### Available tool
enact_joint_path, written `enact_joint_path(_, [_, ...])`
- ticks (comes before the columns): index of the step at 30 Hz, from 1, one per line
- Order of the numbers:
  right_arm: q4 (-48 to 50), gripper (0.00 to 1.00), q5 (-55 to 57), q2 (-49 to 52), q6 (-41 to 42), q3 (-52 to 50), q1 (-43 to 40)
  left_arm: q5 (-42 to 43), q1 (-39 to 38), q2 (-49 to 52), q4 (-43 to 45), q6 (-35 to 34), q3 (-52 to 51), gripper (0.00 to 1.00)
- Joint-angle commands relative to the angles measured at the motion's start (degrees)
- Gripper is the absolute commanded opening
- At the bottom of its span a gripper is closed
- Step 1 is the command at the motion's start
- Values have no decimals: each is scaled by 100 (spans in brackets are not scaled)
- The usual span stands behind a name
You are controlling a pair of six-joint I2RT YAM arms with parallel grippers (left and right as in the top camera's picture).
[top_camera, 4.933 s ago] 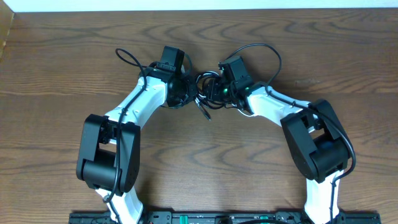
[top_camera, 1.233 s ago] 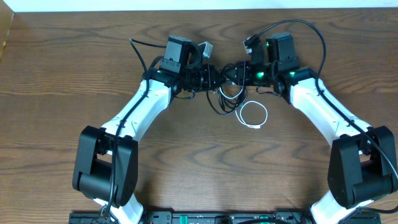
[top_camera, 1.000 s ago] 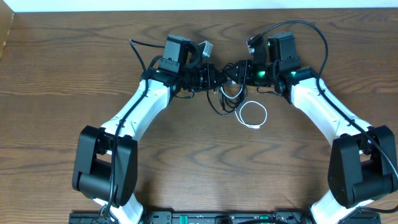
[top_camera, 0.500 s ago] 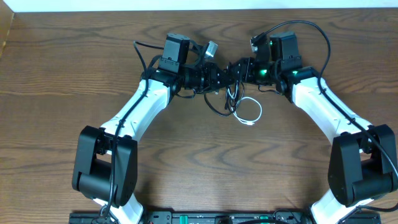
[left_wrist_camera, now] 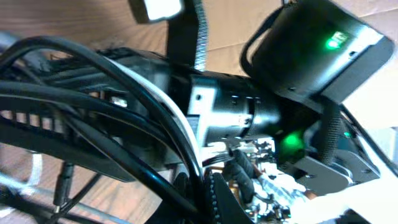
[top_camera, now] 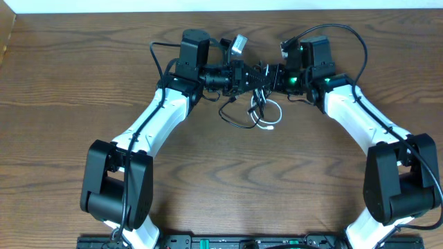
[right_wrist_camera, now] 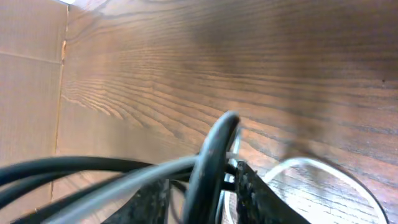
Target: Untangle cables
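Wood table (top_camera: pixel 69 90) carries both arms, which have drawn toward each other over the last second, so the left gripper (top_camera: pixel 242 74) and right gripper (top_camera: pixel 267 75) now nearly meet. The left is clamped tight, apparently on a strand of the black cable (right_wrist_camera: pixel 214 146). The right's jaws stand slightly apart with that cord between them; whether they pinch it I cannot tell. Just below both, the white cable (right_wrist_camera: pixel 311 162) loop has shrunk and been pulled closer. The tangle is probably bunching rather than loosening.

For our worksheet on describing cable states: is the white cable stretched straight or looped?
Looped: the overhead view shows the white cable curling into a small ring beside the black cable.
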Motion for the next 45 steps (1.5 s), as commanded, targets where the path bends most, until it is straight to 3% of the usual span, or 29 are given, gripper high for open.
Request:
enact_joint_path(1, [31,26,42,50,-15,20,0,369,-31,-33,70,-192,125,7])
enact_joint_path(5, [90,18,-269,48,-98,20,-118,365,0,-33,57,46,120,7])
enact_joint_path(8, [118,2,-629,48,-133,20,-293,234,46,-33,-118,437,120,8])
enact_joint_path(9, [122,1,-791,48,-133,20,-374,55,70,-33,-295,525,118,7])
enact_joint_path(13, [120,1,-1569,44,-131,20,-721,-1244,166,-33,-1412,870,114,7])
enact_joint_path(15, [114,1,-2201,35,-131,20,-992,-2612,177,-33,-2288,1266,114,7])
enact_joint_path(19, [0,1,-2570,35,-131,20,-1316,-3324,173,-33,-2800,1655,114,7])
enact_joint_path(29, [-181,1,-1152,37,-92,20,-2109,-3095,173,-33,-3049,2387,114,8])
enact_joint_path(37, [457,1,608,37,-153,20,-1725,-1261,173,-33,-3042,3410,116,8])
enact_joint_path(45, [1425,1,2358,39,-911,20,-977,98,173,-46,-2907,3934,116,7])
